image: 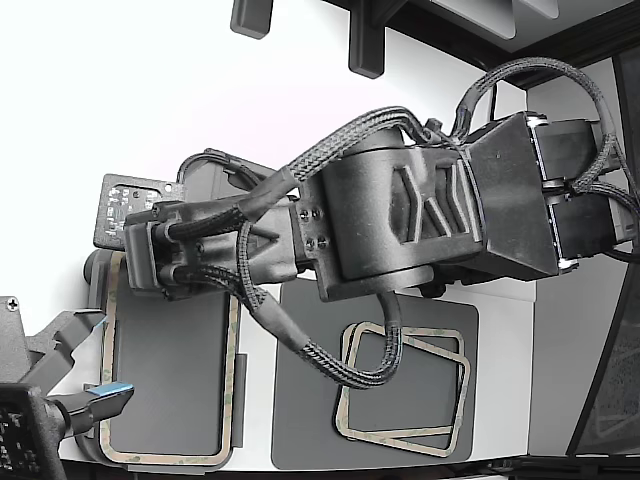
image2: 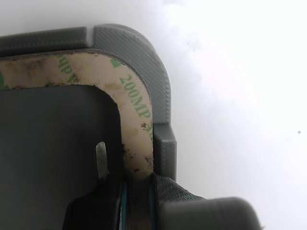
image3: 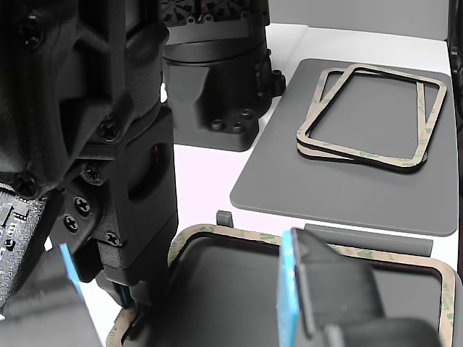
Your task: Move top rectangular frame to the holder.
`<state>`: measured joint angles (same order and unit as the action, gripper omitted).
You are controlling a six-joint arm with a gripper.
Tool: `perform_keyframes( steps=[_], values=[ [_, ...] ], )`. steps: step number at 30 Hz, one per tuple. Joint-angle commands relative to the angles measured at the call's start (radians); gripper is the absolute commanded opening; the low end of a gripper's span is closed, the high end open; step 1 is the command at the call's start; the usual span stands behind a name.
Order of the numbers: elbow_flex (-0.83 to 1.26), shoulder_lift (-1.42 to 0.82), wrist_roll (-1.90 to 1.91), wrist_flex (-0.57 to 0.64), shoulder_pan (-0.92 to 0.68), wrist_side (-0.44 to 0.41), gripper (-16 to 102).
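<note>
- The frame (image: 171, 459) is seen lying flat on the holder (image: 170, 375), at the exterior view's left, its border following the holder's outline.
- In the wrist view, the frame's corner (image2: 129, 96) sits inside the holder's raised rim (image2: 158, 81).
- The gripper (image2: 136, 201) is seen low at that edge, with the jaws pinched on the frame's strip, one on each side.
- The placing step is judged to be nearly finished; only the release is left.
- The next move calls for the jaws to be spread and lifted straight off, so the frame is not dragged from the tabs.
- Two more frames (image: 405, 390) are left stacked askew on the dark mat (image: 300, 400) on the white tabletop (image: 150, 100).
</note>
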<state>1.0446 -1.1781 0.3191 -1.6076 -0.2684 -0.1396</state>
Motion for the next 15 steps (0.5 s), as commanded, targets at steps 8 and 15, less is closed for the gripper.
perform_keyframes(
  steps=[8,15],
  values=[
    [-0.017,-0.020,-0.005,0.002,0.014,0.006,-10],
    [-0.018,-0.020,-0.015,-0.006,0.012,0.006,-10]
  ],
)
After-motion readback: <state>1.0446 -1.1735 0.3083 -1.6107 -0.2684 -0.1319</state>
